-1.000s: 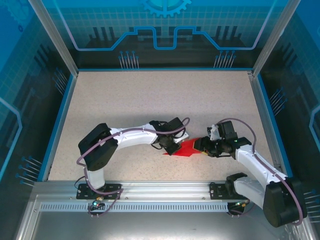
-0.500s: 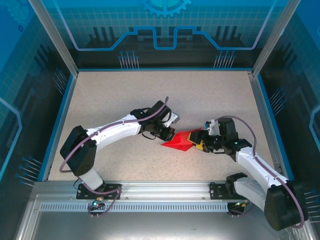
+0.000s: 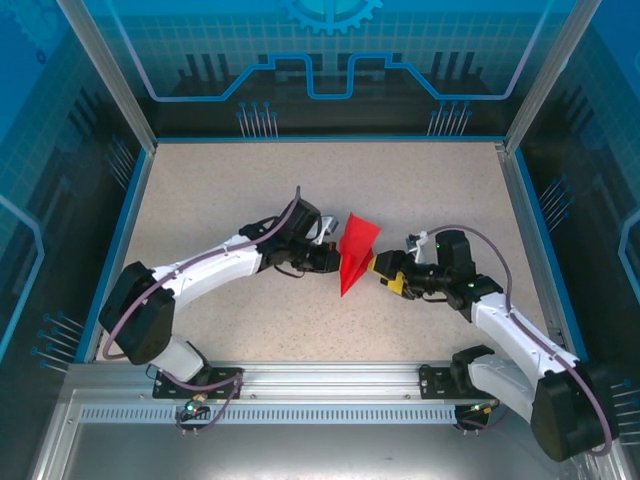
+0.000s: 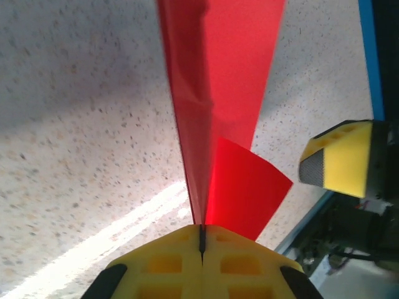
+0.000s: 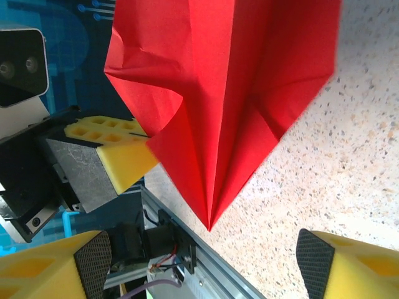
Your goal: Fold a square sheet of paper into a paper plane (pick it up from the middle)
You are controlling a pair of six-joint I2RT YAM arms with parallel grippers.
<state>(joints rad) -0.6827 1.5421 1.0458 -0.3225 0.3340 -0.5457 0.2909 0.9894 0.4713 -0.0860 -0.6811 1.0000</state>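
There is one folded red paper (image 3: 356, 250) and there are two pincers. The paper is held near the middle of the worktop (image 3: 230, 190), between the two pincers, with its sharp tip toward the arm bases. The left pincer (image 3: 330, 258) is pressed together on the paper's edge, and that pinched bit is hidden between its yellow pads (image 4: 187, 246). The right pincer (image 3: 384, 274) is spread wide, just beside the paper. In both wrist views the paper's wide end is cut off.
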